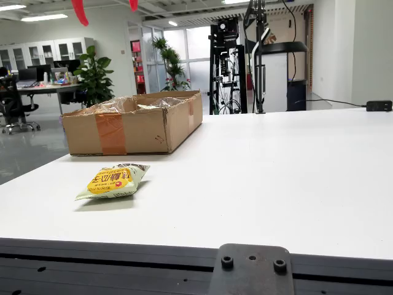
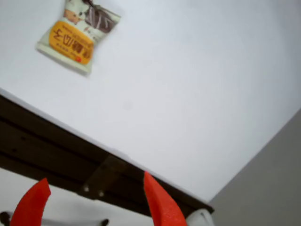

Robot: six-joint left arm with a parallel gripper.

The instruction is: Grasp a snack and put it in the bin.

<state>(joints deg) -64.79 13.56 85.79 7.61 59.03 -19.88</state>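
One snack packet (image 2: 78, 34) lies flat on the white table (image 2: 188, 94), well ahead of the gripper (image 2: 96, 202), whose red jaws are spread, empty. Looks light, puffy, crinkly, slick film; pinch across its middle. Cardboard box (image 1: 132, 123) sits beyond.

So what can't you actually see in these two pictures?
- Cardboard box, side view: its wall hides the bottom, only crumpled liner shows.
- Gripper, side view: cut off by the top edge.
- Snack packet: fine print too small to read.
- Gripper view: only red fingertips show.
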